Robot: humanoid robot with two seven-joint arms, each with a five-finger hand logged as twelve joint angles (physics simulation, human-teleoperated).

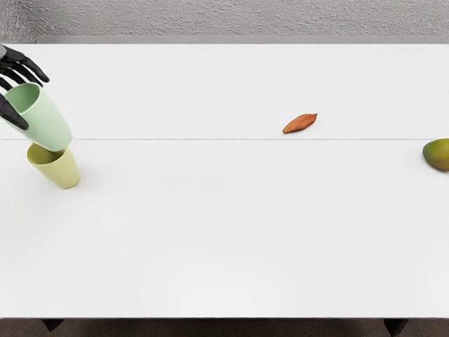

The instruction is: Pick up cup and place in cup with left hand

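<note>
Black, jointed left hand [14,57]: pale green, tapered cup [48,123] appears clamped near its rim, between thumb [12,116] and fingers. Its base is held over the mouth of a pale yellow, tapered cup [62,170] on the table [210,232]; whether any rim is touched cannot be told. Nesting is judged unfinished.

Risks: if the grip is loosened too soon, the green cup may be dropped askew and rolled off. If it is lowered off-centre, the yellow rim may be caught and the lower cup, braced by nothing, pushed along or tipped. Base and mouth need to be aligned first.

Materials, left to right: hand finished in dark, hard segments; both cups smooth, matt, round-mouthed, narrowed toward the base. Farther along, an orange-brown, spindle-shaped item [300,123] is seen, pointed and faintly wrinkled. At the right edge, a green-and-orange, mango-like fruit [438,154] is cut off by the frame, plump and smooth-skinned.
</note>
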